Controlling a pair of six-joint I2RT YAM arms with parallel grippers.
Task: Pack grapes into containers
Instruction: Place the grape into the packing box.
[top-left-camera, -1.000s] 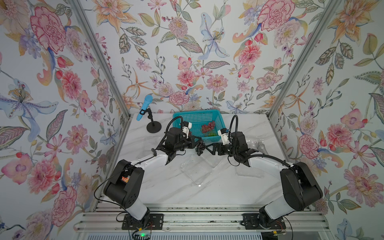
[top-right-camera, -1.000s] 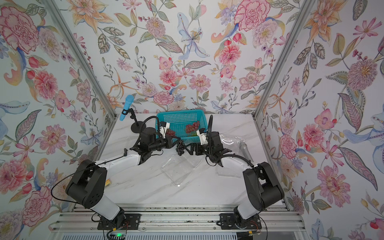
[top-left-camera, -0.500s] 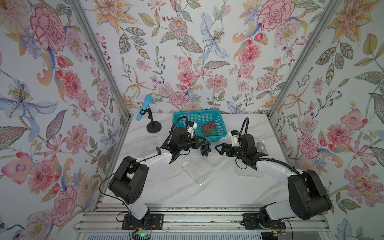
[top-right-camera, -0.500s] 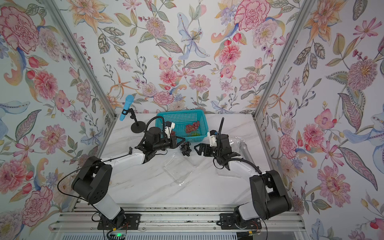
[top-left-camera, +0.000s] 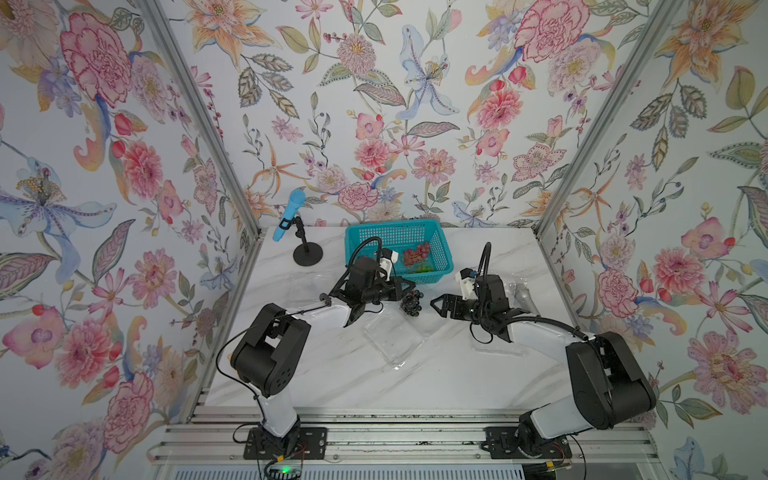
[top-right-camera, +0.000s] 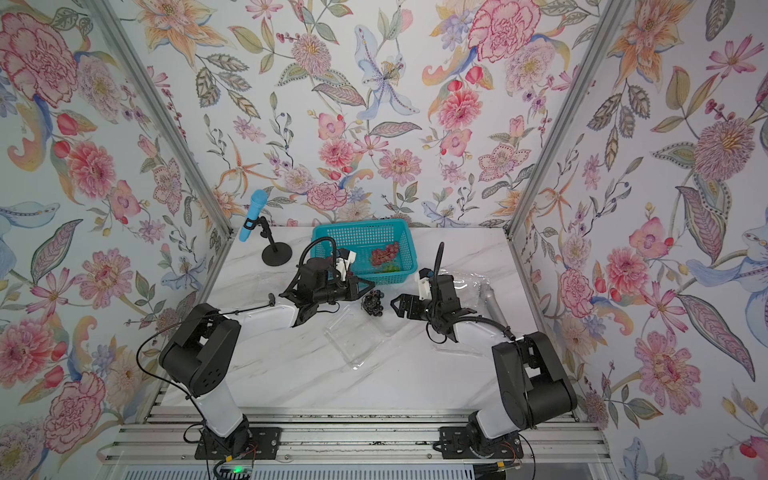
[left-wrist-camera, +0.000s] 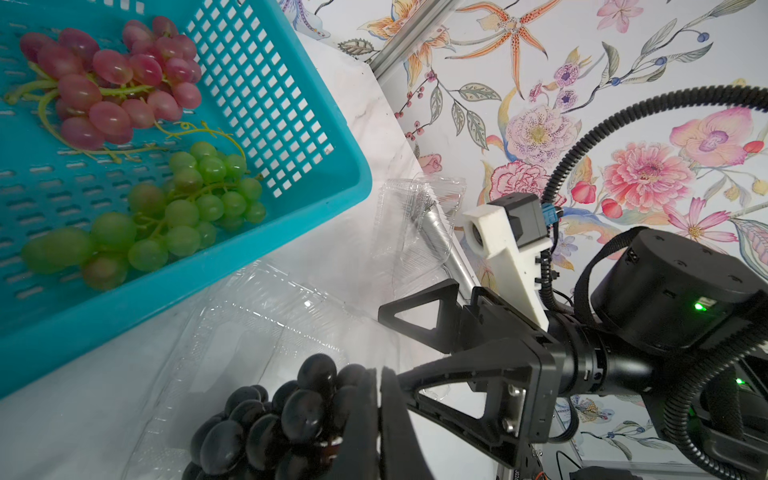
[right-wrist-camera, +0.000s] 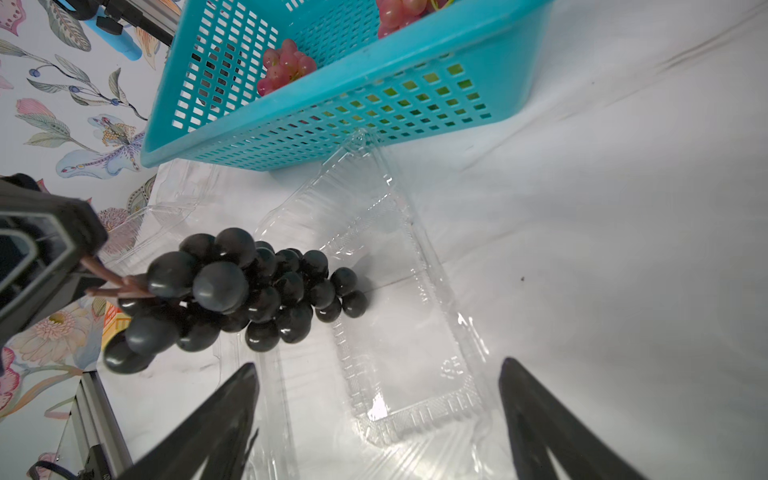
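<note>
The left tool (left-wrist-camera: 379, 415) is pinched shut on the stem of the dark grapes (right-wrist-camera: 232, 291), which hang just over the open clear box (top-left-camera: 392, 340) on the table (top-left-camera: 332, 374) (touching or not, I can't tell). The right tool (top-left-camera: 437, 304) gapes wide and empty, facing them. Red grapes (left-wrist-camera: 112, 79) and green grapes (left-wrist-camera: 166, 216) lie in the teal basket (top-left-camera: 390, 235).

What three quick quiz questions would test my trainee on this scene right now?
1. True or false: the right claw stands open and holds nothing.
2. Pick one: what lies in the teal basket? A. a red bunch and a green bunch; B. green alone; C. nothing.
3. Fill in: the left claw holds the dark bunch by its ____.

Key: 1 true; 2 A; 3 stem.
</note>
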